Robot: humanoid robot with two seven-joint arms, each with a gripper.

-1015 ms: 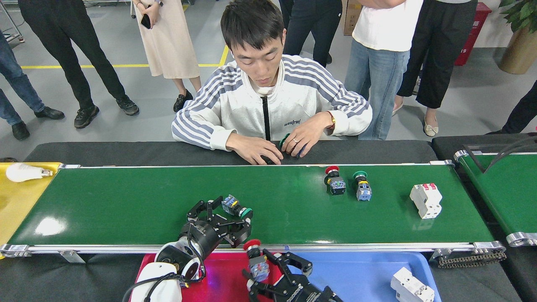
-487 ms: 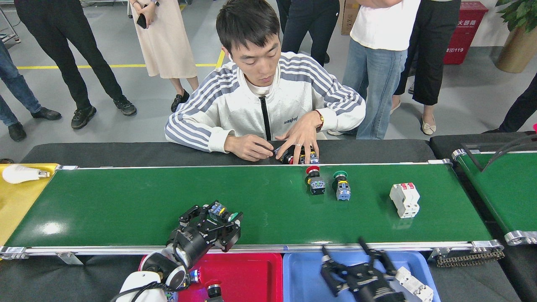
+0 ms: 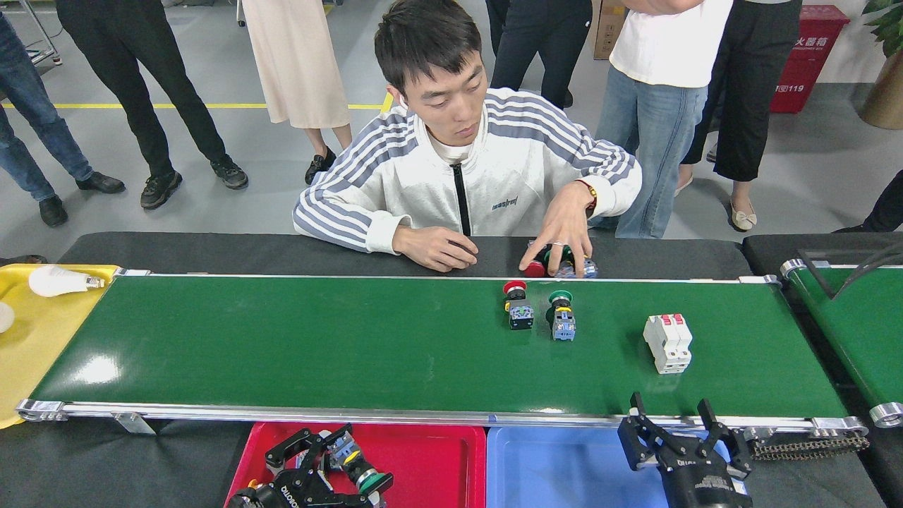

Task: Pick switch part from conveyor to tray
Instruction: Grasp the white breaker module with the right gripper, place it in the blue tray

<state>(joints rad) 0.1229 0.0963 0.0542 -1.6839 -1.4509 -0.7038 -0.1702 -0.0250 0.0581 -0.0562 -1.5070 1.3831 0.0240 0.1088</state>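
A green-capped switch part lies at the open fingers of the left gripper in the red tray; the drop into that tray is judged to be just done, since the gripper is open low over the tray floor and the part has been let go. The part lies with the green cap pointing toward the tray's middle. The right gripper is held with its fingers spread apart and nothing between them, poised at the near rail of the conveyor over the blue tray; it is placed just in front of the white circuit breaker, so a reach for that piece is judged likely. Two more switch parts are left on the belt, side by side: a red-capped switch part and a second green-capped switch, both near the far rail. Beyond the far rail, further switches are covered by a person's hand on the black table, presumably to be fed onto the belt. A light bulb is seen lying in the yellow tray at the left end.
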